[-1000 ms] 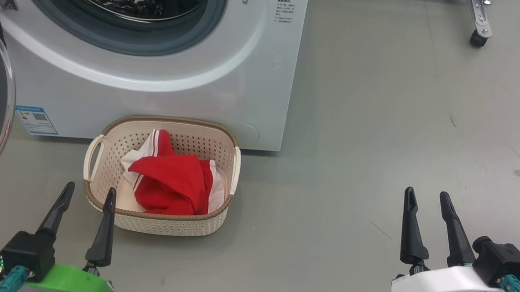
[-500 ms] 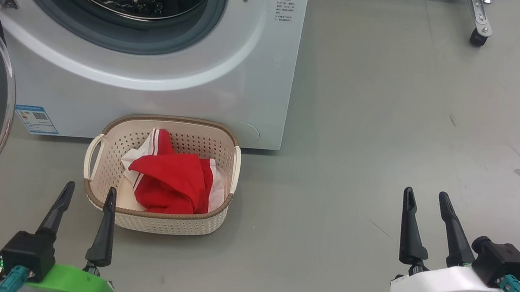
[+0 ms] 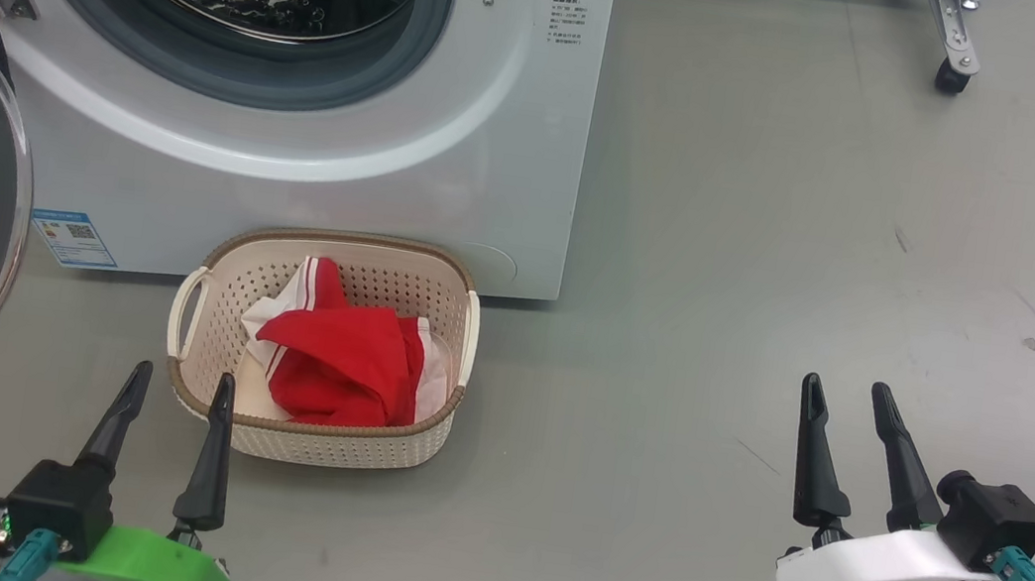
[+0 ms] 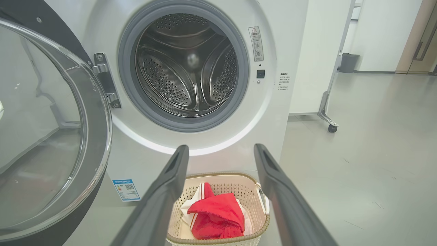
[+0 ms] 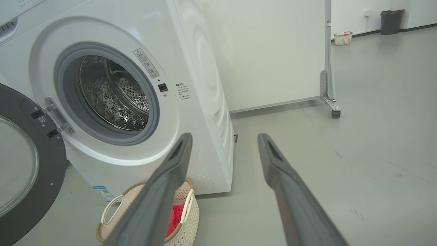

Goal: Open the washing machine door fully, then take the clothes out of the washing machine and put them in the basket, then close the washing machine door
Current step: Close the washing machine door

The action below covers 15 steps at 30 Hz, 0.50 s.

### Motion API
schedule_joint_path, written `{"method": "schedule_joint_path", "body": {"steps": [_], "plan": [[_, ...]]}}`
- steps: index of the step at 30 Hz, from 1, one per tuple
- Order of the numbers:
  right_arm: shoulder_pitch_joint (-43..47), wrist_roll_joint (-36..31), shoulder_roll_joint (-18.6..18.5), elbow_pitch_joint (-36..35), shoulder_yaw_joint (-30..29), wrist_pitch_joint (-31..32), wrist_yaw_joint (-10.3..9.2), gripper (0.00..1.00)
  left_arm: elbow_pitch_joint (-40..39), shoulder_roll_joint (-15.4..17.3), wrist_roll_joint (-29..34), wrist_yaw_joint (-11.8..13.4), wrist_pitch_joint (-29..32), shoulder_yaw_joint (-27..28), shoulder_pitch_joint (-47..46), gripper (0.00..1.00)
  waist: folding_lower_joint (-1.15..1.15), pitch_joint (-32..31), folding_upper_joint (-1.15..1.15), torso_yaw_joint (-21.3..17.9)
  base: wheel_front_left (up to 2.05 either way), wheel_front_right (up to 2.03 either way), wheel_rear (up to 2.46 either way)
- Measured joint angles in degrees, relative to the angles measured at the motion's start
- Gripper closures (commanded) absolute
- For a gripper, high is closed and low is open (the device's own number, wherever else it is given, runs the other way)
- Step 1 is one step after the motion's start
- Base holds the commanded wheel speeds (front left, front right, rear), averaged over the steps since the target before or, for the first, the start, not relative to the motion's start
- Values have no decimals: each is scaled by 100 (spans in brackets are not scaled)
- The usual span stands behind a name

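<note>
Clothes (image 3: 338,362) in basket (image 3: 337,447) just beyond left gripper (image 3: 184,374); right gripper (image 3: 845,384) well to the right; both spread wide, empty.

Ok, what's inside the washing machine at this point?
Inside the washing machine, the drum shows bare perforated steel with no fabric in sight. Its lowest front part is hidden behind the grey gasket. The red clothes lie in the basket.

The grey floor (image 3: 787,216) carries the washing machine (image 3: 289,201) at the far left. The basket (image 3: 337,447) stands just on its near side, and a caster (image 3: 951,80) rests at the far right.
</note>
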Motion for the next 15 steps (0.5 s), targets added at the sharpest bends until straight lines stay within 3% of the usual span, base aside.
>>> {"method": "schedule_joint_path", "body": {"steps": [15], "plan": [[1, 0, 2, -59, -121, 0, 0, 0, -11, 0, -1, 5, 0, -136, -3, 0, 0, 32, 0, 245, 0, 0, 0]]}}
